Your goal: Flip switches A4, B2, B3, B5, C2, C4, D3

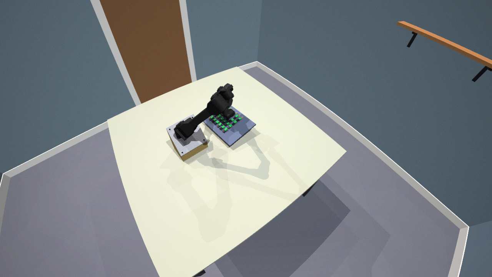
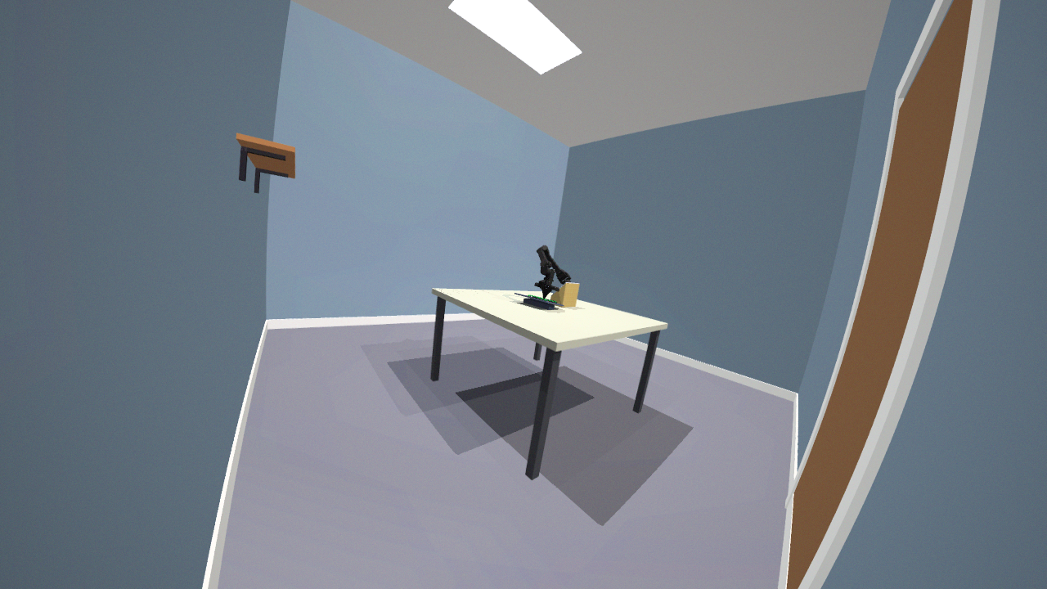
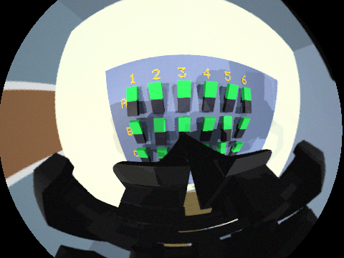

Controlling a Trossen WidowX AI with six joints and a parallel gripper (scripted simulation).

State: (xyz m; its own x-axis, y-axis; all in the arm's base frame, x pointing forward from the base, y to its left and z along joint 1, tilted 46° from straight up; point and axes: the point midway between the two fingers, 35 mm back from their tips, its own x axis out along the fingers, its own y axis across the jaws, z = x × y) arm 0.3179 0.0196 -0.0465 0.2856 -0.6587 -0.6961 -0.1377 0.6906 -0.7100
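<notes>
The blue-grey switch panel [image 1: 236, 135] [image 3: 264, 97] lies on the table. Its switches have green and black halves. In the wrist view, switch A4 [image 3: 211, 89], switch B2 [image 3: 160, 125], switch B3 [image 3: 184, 124] and switch B5 [image 3: 227, 122] show, the green half toward the far side. Switch C2 [image 3: 162, 152] is partly hidden; C4 and D3 are hidden by the fingers. I cannot clearly tell which ends are raised. My gripper [image 3: 183, 137] [image 2: 545, 295] is shut and empty, pointing down over the panel's middle, its tip just below B3's green half in the wrist view. Contact cannot be told.
The arm's base stands on a wooden block [image 1: 194, 151] [image 2: 570, 294] right beside the panel's near edge. Neighbouring switches such as switch B4 [image 3: 208, 123] and switch A3 [image 3: 183, 89] stand close around the tip. The pale table [image 1: 275, 137] [image 2: 599, 320] extends around the panel.
</notes>
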